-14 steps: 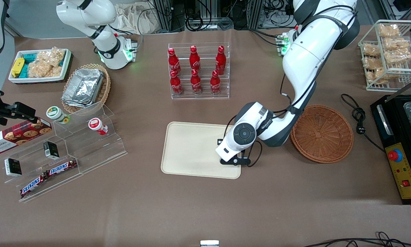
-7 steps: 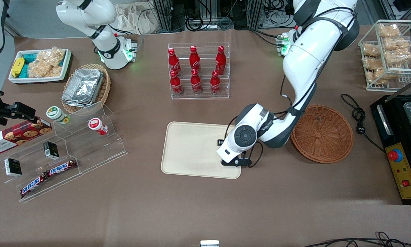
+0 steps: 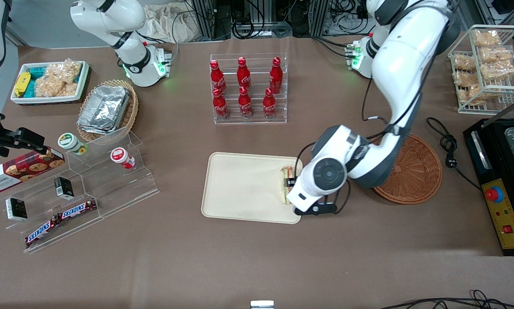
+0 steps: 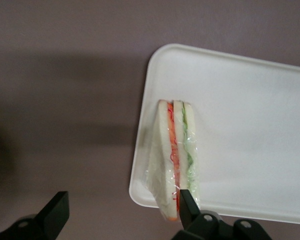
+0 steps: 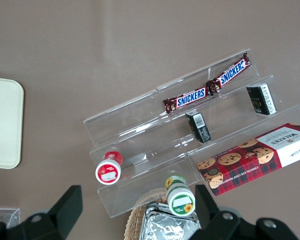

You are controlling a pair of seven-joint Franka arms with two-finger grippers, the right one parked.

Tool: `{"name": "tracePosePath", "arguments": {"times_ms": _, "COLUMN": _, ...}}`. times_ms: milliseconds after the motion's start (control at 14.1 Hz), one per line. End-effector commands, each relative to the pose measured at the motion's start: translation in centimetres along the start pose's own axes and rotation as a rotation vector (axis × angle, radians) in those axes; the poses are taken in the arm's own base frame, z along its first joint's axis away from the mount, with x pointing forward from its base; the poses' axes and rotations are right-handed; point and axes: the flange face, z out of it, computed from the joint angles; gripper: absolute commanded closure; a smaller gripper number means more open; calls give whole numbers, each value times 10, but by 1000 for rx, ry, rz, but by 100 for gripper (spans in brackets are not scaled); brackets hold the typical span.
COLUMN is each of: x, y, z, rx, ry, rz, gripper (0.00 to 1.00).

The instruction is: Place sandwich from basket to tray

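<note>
Your gripper [image 4: 122,212] hovers above the tray [image 4: 250,130] edge, fingers [image 4: 55,215] spread wide, holding nothing; the sandwich [image 4: 174,157] lies directly beneath it on the tray; the basket [image 3: 415,169] sits beside your arm.
</note>
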Motion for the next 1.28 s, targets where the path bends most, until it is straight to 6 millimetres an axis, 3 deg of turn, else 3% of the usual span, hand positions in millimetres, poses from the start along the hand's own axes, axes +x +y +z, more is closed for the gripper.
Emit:
{"name": "tracePosePath", "arguments": {"times_ms": 0, "x": -8, "y": -32, "z": -58, "rx": 16, "ry": 12, "rz": -39, "gripper": 2}}
{"name": "tracePosePath", "arguments": {"times_ms": 497, "x": -25, "y": -152, "z": -173, "rx": 76, "ry": -6, "rz": 86, "gripper": 2}}
{"name": "tracePosePath", "arguments": {"times_ms": 710, "x": -37, "y": -215, "z": -218, "rx": 86, "ry": -7, "rz": 131, "gripper": 2}}
{"name": "tracePosePath", "arguments": {"times_ms": 994, "x": -46, "y": -288, "z": -255, "rx": 36, "ry": 3, "rz": 175, "gripper": 2}}
{"name": "tracePosePath", "arguments": {"times_ms": 1206, "x": -47, "y": -298, "z": -258, "rx": 38, "ry": 12, "rz": 161, "gripper": 1}}
